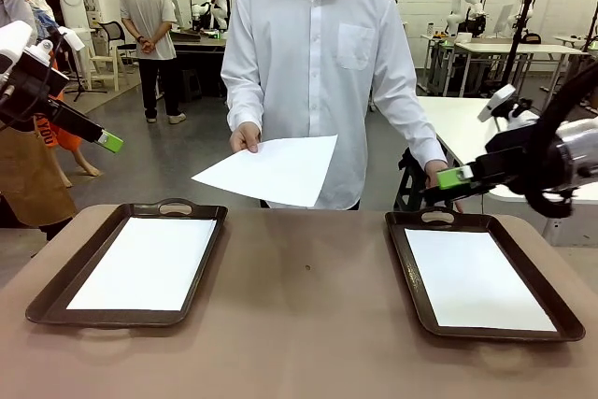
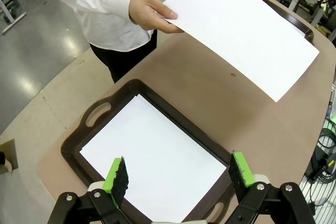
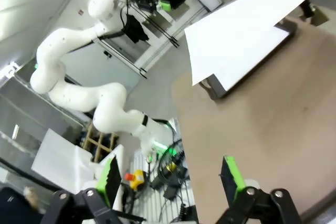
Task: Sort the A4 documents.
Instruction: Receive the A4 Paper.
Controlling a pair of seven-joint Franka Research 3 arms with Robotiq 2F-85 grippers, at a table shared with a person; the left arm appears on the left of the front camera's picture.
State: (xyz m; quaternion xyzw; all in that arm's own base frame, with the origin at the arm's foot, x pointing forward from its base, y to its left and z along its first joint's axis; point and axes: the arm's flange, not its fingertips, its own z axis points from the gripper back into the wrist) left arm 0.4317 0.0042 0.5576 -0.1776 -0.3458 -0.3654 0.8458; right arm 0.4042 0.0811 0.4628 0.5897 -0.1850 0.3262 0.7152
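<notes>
— So why is the person's hand [image 1: 247, 137] holding that A4 sheet [image 1: 271, 171] out flat over the table's far edge?
— Offering it, I'd say. My left gripper [image 2: 178, 178] and right gripper [image 3: 170, 176] both stand wide open, empty; each dark tray [image 1: 49, 298] has a sheet [image 1: 149, 262].

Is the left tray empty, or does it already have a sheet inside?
Not empty. The left tray holds one white A4 sheet lying flat inside its rim, also clear in the left wrist view.
</notes>
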